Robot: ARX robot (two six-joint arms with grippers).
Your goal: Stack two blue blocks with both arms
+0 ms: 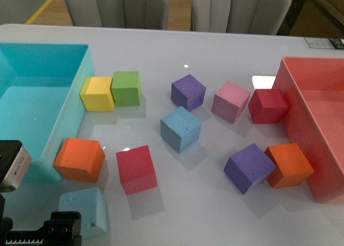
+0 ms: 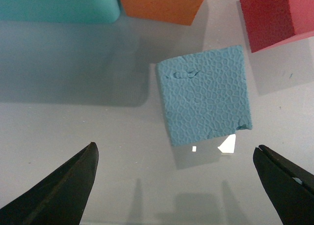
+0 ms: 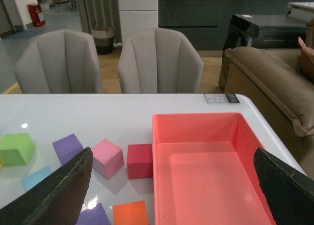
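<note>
One pale blue block sits near the middle of the white table, apart from the other cubes. The other blue block lies at the front left, right beside a toothed black finger of my left arm. In the left wrist view this pitted blue block rests on the table just ahead of my left gripper, which is open and holds nothing. My right gripper is open in front of the red bin, well clear of the table. The central blue block shows far to its side.
A turquoise bin stands at the left and a red bin at the right. An orange cube and a red cube lie close to the front blue block. Several more coloured cubes are scattered around; chairs stand behind the table.
</note>
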